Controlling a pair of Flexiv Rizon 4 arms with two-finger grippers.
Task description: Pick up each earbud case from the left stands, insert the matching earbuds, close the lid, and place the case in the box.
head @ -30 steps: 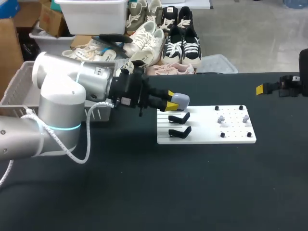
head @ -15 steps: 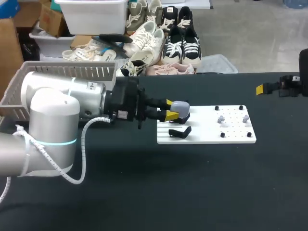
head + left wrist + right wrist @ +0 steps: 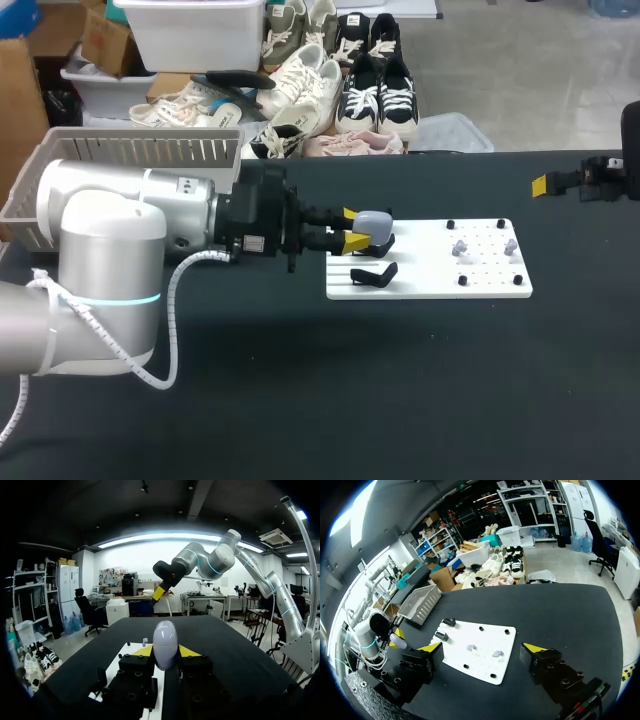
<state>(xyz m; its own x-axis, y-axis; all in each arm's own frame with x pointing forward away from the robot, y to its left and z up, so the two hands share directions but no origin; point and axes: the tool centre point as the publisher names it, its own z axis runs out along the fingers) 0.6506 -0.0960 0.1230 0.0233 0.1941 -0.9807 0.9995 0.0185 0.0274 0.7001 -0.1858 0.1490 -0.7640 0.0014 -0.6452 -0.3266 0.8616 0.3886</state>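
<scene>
Pickup of the first case looks like the step in hand. The left arm (image 3: 110, 250) reaches across from its side to the left end of the white board (image 3: 480, 278). The left gripper (image 3: 352, 228) is clamped on the pale grey case (image 3: 373, 222), with a yellow tip pressed against each side. In the left wrist view the case (image 3: 165, 645) stands upright between the tips, lid down. It is held in the air, well above the black stands (image 3: 373, 272). Two small grey earbuds (image 3: 460, 248) rest among the pegs on the board's right half, well apart from the case.

By my reading nothing has been inserted yet. The next move calls for getting the lid open. That probably needs the right gripper (image 3: 545, 185), which hangs over the table's far right, its fingers spread wide around nothing.

As for the surface, the table (image 3: 400, 400) is matt black, and the board lies flat near its middle. A grey slatted basket (image 3: 130, 150), likely the box, sits at the far left, behind the left arm.
</scene>
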